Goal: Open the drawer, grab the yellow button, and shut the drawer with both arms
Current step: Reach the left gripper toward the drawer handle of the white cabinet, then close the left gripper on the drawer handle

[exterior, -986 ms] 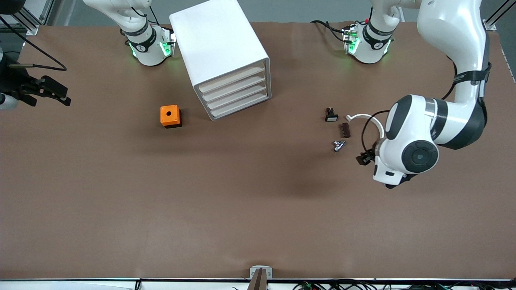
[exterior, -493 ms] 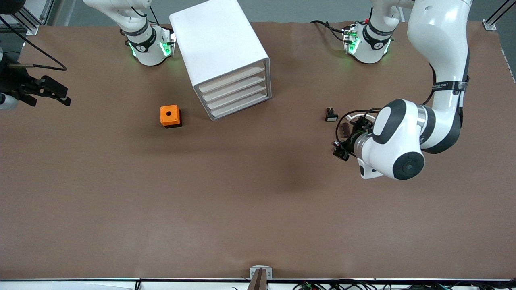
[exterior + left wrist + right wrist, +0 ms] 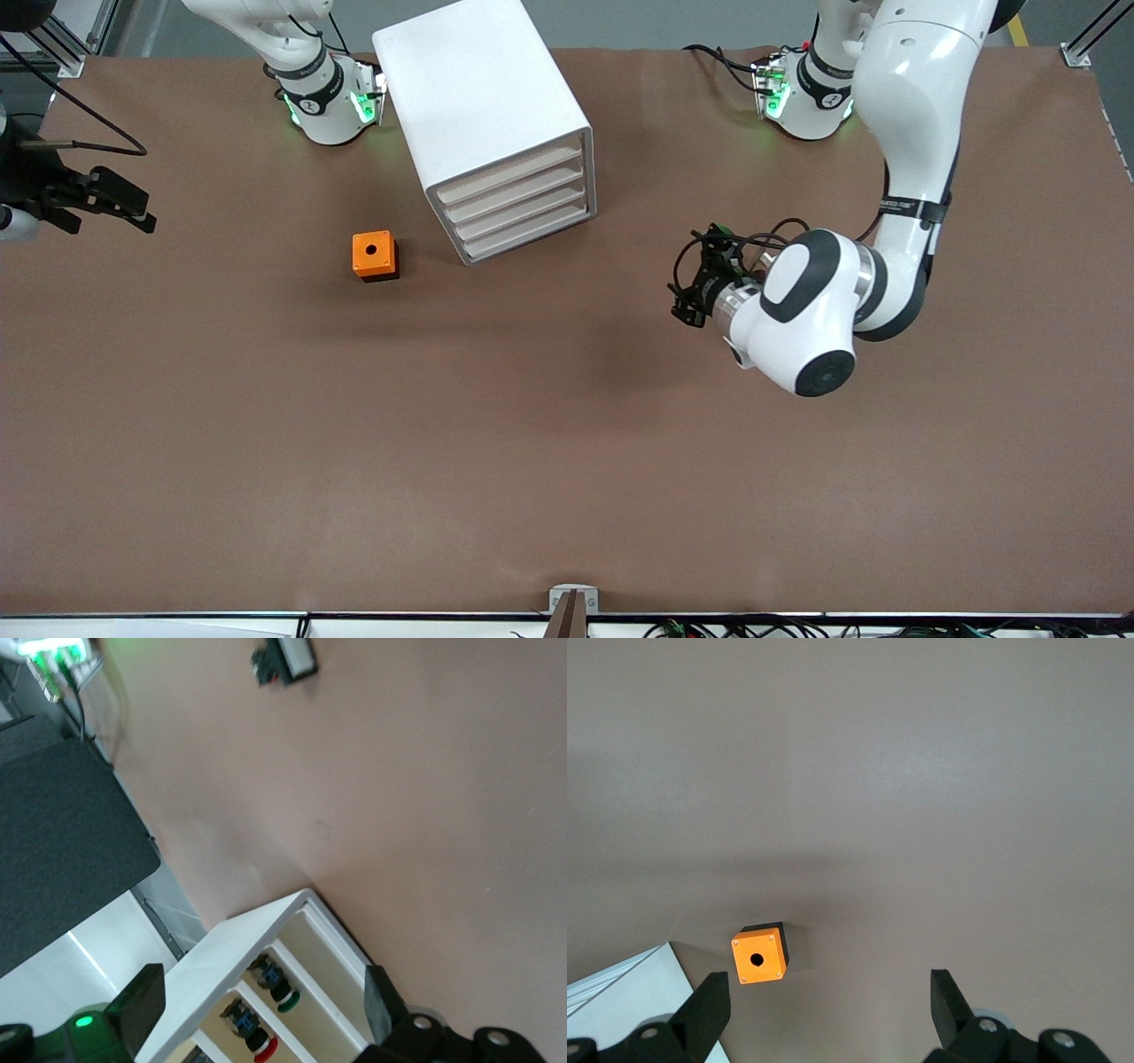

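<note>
The right gripper (image 3: 133,211), spread, is held waiting over the table's (image 3: 266,461) edge at the right arm's end; the white four-drawer cabinet (image 3: 478,97) is seen shut. The yellow button is not made out, presumably in a drawer, and is judged light, rigid, best pinched across its body. The left gripper (image 3: 687,306), spread and empty, is held over open table before the drawer fronts.

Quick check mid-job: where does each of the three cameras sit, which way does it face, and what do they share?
Front view: high across the table, facing both bases; shows the drawer cabinet, left gripper and right gripper.
Left wrist view: on the left wrist, facing the cabinet; open fingers show.
Right wrist view: on the right wrist, looking down at the orange box; open fingers show.
Shared: all three show the cabinet.
</note>
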`<action>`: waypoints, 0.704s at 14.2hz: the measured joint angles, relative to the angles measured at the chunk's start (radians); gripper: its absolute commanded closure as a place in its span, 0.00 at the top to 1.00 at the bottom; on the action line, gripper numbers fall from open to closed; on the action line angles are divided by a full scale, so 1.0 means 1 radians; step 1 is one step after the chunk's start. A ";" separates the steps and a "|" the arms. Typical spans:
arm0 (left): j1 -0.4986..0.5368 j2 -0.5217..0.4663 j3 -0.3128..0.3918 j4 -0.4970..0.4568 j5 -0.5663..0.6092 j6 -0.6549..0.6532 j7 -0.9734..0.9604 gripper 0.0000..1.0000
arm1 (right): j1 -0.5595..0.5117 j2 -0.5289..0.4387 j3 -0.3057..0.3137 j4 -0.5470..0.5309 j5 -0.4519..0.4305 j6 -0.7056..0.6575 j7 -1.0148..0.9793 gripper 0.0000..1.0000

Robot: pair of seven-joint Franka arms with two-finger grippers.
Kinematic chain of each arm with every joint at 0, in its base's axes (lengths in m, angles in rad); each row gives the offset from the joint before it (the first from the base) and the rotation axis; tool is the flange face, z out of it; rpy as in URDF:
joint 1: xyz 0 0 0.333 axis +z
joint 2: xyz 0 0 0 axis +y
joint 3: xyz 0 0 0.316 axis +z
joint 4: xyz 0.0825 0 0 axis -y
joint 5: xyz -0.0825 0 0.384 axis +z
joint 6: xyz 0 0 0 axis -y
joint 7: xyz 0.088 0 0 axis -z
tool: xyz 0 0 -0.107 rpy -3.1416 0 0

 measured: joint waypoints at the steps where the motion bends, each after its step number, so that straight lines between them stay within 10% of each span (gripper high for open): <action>1: -0.015 0.004 0.000 0.000 -0.030 -0.001 -0.053 0.99 | 0.000 0.000 0.000 0.000 0.000 0.000 0.000 1.00; 8: -0.092 0.067 -0.001 0.002 -0.292 -0.006 -0.426 0.97 | 0.000 0.000 0.000 0.000 0.000 0.000 0.000 1.00; 10: -0.108 0.082 -0.005 0.002 -0.345 -0.008 -0.493 0.78 | 0.000 0.000 0.000 0.000 0.000 0.000 0.000 1.00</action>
